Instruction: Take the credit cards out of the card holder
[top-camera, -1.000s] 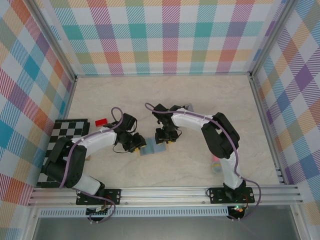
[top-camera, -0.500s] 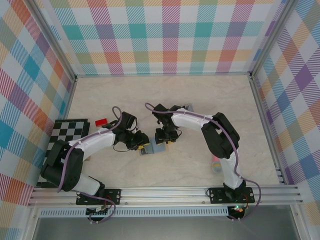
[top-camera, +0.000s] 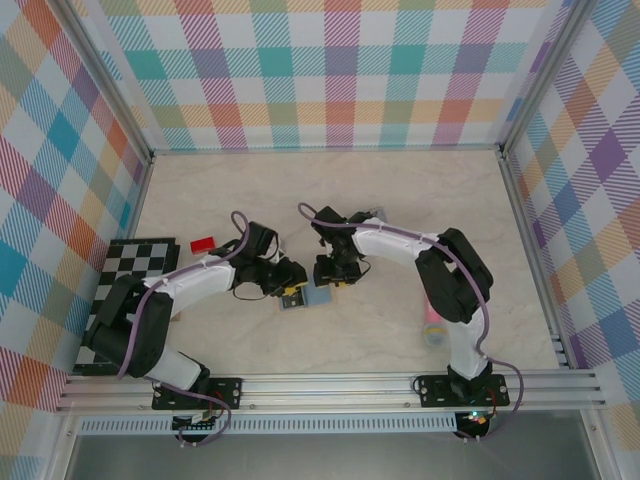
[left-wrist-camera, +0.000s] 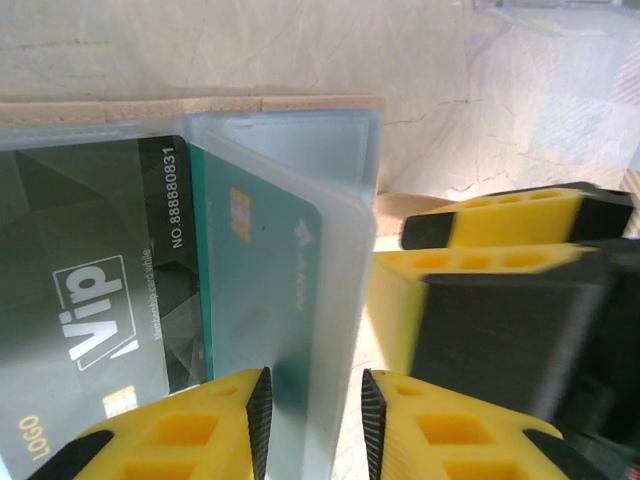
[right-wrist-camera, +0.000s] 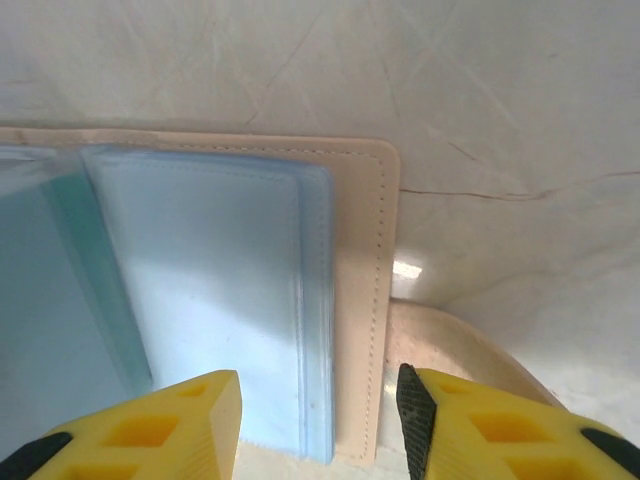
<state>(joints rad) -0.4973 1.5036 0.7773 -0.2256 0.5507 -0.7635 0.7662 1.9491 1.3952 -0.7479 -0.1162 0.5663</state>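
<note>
At the card holder (top-camera: 316, 295), my left claw (left-wrist-camera: 312, 420) has slid in from its left side and now straddles the clear sleeve (left-wrist-camera: 345, 190) carrying the teal-green credit card (left-wrist-camera: 262, 285). Its jaws are narrow, and I cannot tell if they bite. My right claw (right-wrist-camera: 318, 420) gapes, empty, over the holder's right edge. I judge extraction is close.

Lettering seen from the left wrist. The dark card (left-wrist-camera: 90, 310), behind a clear sleeve of the card holder (left-wrist-camera: 200, 103), reads "ViP" in a white frame, "NO.888880831" along one edge and "LOGO" at a corner. The white print on the teal card (left-wrist-camera: 265, 290) is illegible.
</note>
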